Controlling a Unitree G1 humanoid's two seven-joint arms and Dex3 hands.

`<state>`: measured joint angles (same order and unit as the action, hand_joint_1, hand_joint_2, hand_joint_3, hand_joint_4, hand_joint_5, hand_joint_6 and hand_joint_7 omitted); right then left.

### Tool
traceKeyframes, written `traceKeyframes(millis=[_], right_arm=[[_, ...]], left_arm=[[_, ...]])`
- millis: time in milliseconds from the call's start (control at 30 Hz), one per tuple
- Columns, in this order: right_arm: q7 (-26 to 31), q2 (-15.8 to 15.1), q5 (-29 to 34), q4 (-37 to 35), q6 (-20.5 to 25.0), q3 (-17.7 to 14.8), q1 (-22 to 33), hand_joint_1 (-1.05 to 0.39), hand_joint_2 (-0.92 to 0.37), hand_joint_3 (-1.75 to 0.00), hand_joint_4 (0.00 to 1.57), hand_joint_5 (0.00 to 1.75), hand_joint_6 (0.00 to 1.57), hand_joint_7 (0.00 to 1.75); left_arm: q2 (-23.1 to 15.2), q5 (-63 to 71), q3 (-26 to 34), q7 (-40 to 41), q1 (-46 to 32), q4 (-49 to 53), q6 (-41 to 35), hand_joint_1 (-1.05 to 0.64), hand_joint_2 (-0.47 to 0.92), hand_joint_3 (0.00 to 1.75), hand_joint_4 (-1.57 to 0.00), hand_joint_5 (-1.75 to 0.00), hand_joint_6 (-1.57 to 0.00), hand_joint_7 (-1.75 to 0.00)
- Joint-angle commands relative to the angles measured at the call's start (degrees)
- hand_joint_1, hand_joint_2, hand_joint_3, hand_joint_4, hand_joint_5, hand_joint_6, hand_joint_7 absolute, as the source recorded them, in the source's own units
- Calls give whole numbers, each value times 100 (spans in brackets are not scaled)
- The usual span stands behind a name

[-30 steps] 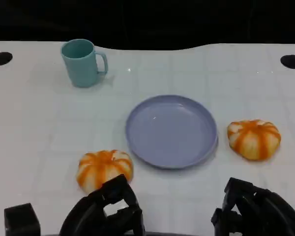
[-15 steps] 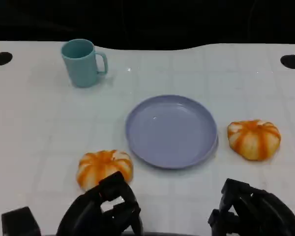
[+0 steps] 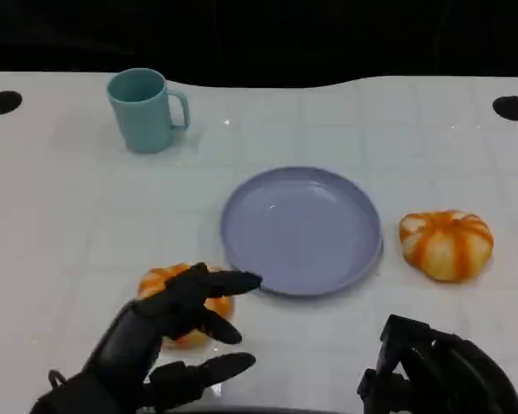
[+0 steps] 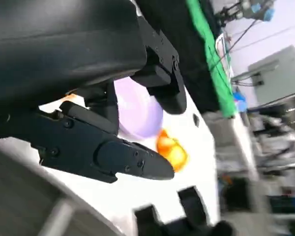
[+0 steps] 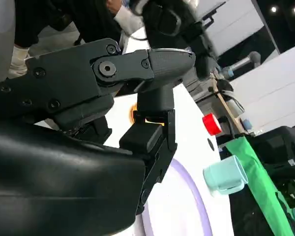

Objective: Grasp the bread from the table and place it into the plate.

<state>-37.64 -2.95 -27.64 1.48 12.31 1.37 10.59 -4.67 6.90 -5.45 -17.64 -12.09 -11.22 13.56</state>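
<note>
Head view, nearest first: the left hand (image 3: 168,332) hovered over the near bread roll (image 3: 183,302) with fingers spread apart and holding nothing, apparently posed to close around it from the side. The right hand (image 3: 436,371) sat low by the table's (image 3: 60,198) near edge, fingers curled inward on nothing, seemingly parked out of the way. Beyond lay the lavender plate (image 3: 301,230), bare, just past that roll. A second bread roll (image 3: 446,243) rested beside the plate's right side, untouched. Farthest stood a teal mug (image 3: 144,109).
</note>
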Motion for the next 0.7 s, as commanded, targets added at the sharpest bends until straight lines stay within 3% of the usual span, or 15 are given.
traceKeyframes(millis=[33, 233, 367, 700], right_arm=[[2, -74, -18, 47, -36, -35, 8, -72, -92, -23, 87, 158, 79, 130], [85, -79, -2, 103, 15, -40, 1, -72, -92, -23, 87, 159, 80, 132], [100, -84, 1, 104, 7, -31, -7, -72, -92, -23, 87, 159, 80, 133], [18, -92, -24, 25, -54, -40, -34, -71, -92, -23, 86, 159, 78, 134]], left_arm=[[-394, 1056, 25, 406, 84, -563, -312, -46, 89, 0, -33, -83, -47, -8], [-911, 2908, -150, 579, 270, -1149, -874, -57, 88, 0, -46, -36, -46, 0], [-1119, 4211, -431, 1038, 483, -1062, -905, -64, 87, 0, -53, -33, -47, 0], [-1096, 6365, -1286, -11, 1196, -815, -2056, -67, 84, 0, -39, -22, -32, 0]])
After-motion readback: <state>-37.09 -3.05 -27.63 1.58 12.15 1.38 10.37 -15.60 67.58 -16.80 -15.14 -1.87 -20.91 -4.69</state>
